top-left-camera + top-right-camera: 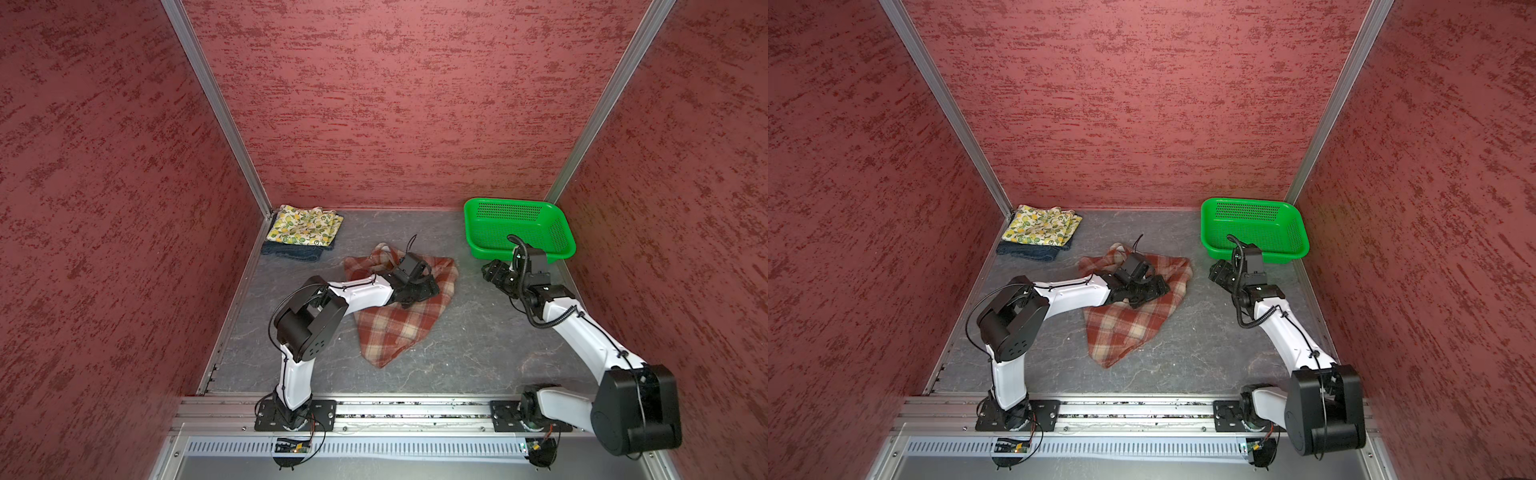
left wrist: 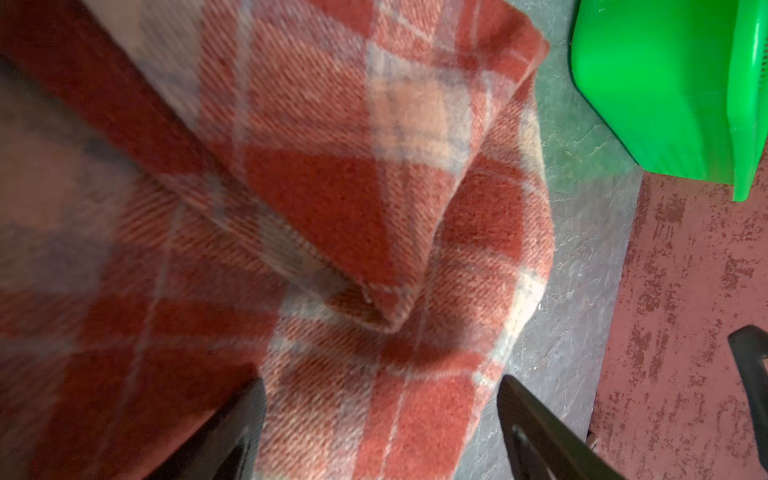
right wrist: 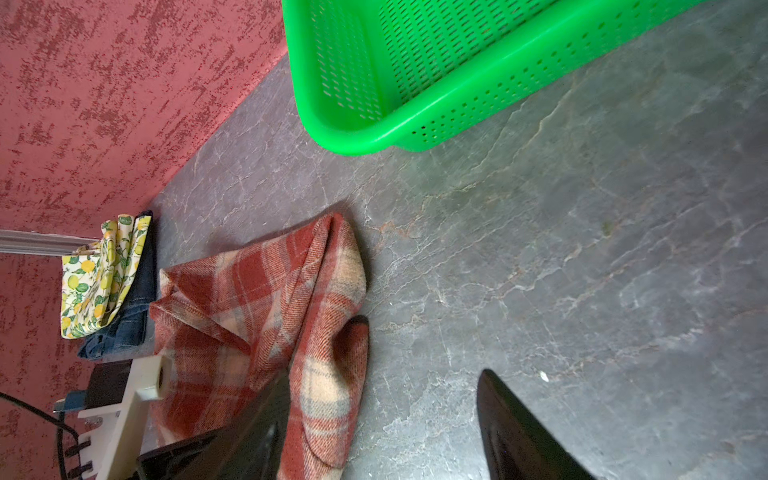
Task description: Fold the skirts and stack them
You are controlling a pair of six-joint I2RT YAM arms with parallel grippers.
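The rust-red and cream plaid skirt [image 1: 395,328] [image 1: 1125,328] lies rumpled mid-table. My left gripper [image 1: 432,289] [image 1: 1162,286] hangs low over its right part, open. In the left wrist view a strip of plaid cloth [image 2: 332,187] runs between the spread jaws of the left gripper [image 2: 382,380]. My right gripper [image 1: 490,272] [image 1: 1217,272] [image 3: 385,374] is open over bare table, right of the plaid skirt [image 3: 257,299], with one finger beside its edge. The folded lemon-print skirt [image 1: 303,224] [image 1: 1040,224] [image 3: 99,274] rests on the folded denim skirt [image 1: 291,251] [image 1: 1025,251] [image 3: 129,316] at the back left.
An empty green perforated basket [image 1: 498,251] [image 1: 1208,232] [image 2: 665,83] [image 3: 374,137] stands at the back right, just behind my right gripper. Red textured walls close in the table on three sides. The arm bases sit on a metal rail along the front edge.
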